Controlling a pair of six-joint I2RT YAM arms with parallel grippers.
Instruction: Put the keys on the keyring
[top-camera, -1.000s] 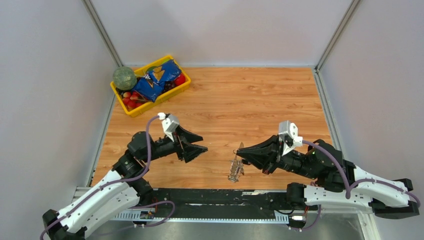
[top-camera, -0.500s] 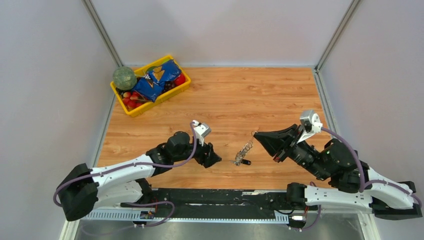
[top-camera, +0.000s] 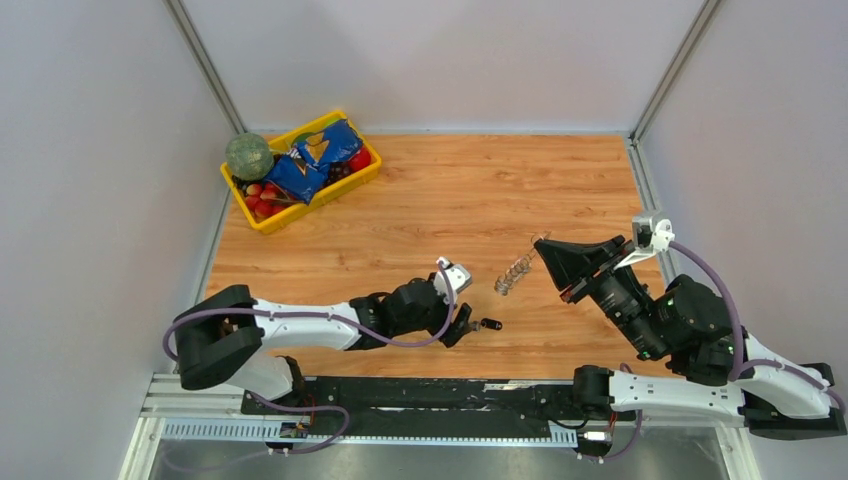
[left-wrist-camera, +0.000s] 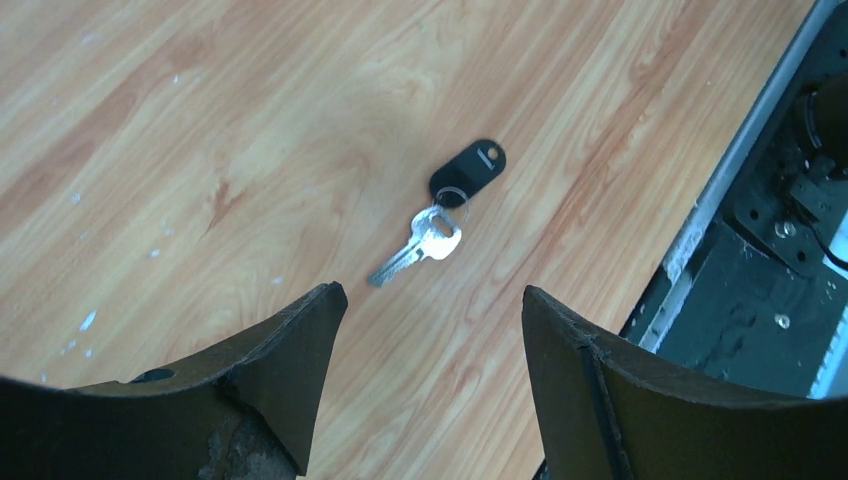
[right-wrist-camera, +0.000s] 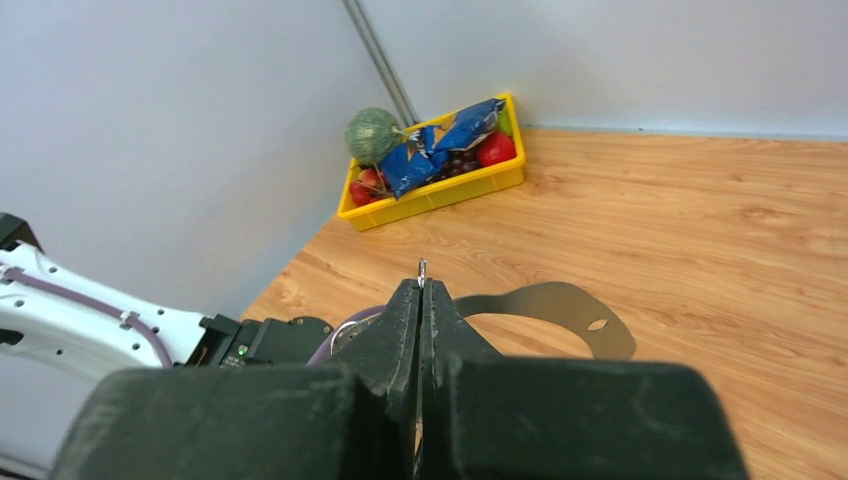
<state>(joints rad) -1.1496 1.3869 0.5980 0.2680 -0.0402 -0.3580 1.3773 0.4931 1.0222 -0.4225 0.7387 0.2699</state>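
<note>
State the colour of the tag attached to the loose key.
The tag is black, clearest in the left wrist view.

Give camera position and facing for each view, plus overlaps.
Top external: fixed above and behind the bases, looking down on the wooden table; both arms show, left pincer near the black-tagged key, right pincer holding the keyring.
Left wrist: looks down at that key; its open pincer frames the bottom.
Right wrist: looks across the table to the yellow bin; its shut pincer fills the bottom, left arm lower left.
Shared: top and left wrist, the key; top and right wrist, the bin.
</note>
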